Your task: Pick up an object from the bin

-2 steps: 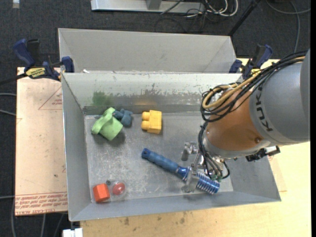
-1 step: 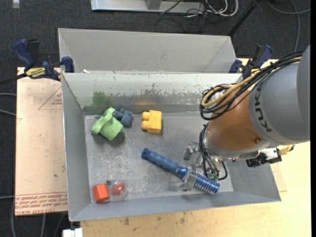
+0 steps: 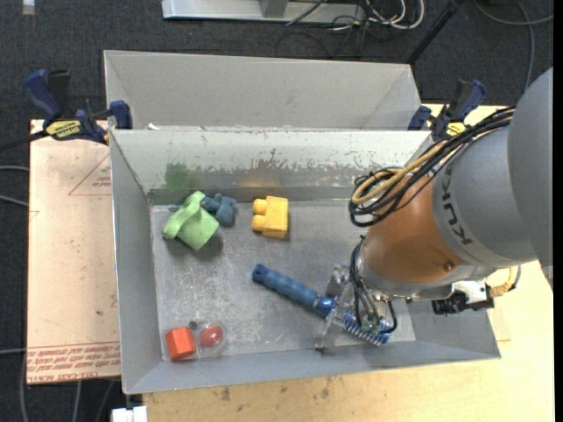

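Note:
My gripper (image 3: 334,313) is low in the bin's front right part, under the arm's orange cover. It stands open, with one metal finger (image 3: 338,281) behind and the other in front of a blue-handled brush (image 3: 286,287). The brush lies slanted on the floor, its handle pointing to the left rear. Its striped bristle end (image 3: 368,331) pokes out on my right side. The brush's neck passes between the fingers, which stand apart from it.
A yellow block (image 3: 271,216) lies at the middle rear. A green lump (image 3: 193,221) rests against a small blue-grey piece (image 3: 222,208) at the left rear. An orange block (image 3: 180,343) and a red ball (image 3: 211,335) sit front left.

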Controlling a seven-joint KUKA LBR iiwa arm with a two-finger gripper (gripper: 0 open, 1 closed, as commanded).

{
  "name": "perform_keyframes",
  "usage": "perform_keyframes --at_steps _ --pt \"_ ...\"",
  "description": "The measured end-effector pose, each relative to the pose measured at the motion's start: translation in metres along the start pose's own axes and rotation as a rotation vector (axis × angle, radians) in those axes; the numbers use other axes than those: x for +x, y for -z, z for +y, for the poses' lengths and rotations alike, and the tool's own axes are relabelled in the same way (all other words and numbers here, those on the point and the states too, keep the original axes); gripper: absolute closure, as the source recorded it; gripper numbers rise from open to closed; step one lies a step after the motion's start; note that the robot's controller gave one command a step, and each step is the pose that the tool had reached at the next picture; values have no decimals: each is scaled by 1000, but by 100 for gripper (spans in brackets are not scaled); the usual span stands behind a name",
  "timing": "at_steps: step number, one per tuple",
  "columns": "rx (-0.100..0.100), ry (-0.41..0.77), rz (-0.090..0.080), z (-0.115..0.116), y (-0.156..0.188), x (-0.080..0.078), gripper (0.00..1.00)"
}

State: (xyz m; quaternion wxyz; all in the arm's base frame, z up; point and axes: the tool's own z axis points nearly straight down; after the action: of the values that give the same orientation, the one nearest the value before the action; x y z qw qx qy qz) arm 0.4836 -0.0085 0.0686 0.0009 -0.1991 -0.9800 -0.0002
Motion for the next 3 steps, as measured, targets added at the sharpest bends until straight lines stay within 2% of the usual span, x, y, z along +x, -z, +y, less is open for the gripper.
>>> perform_keyframes --at_steps 1,2,3 --pt "-1 3 -1 1 0 0 0" --pt "-1 3 -2 1 0 -1 100" --pt "-3 6 -7 2 69 -1 100"
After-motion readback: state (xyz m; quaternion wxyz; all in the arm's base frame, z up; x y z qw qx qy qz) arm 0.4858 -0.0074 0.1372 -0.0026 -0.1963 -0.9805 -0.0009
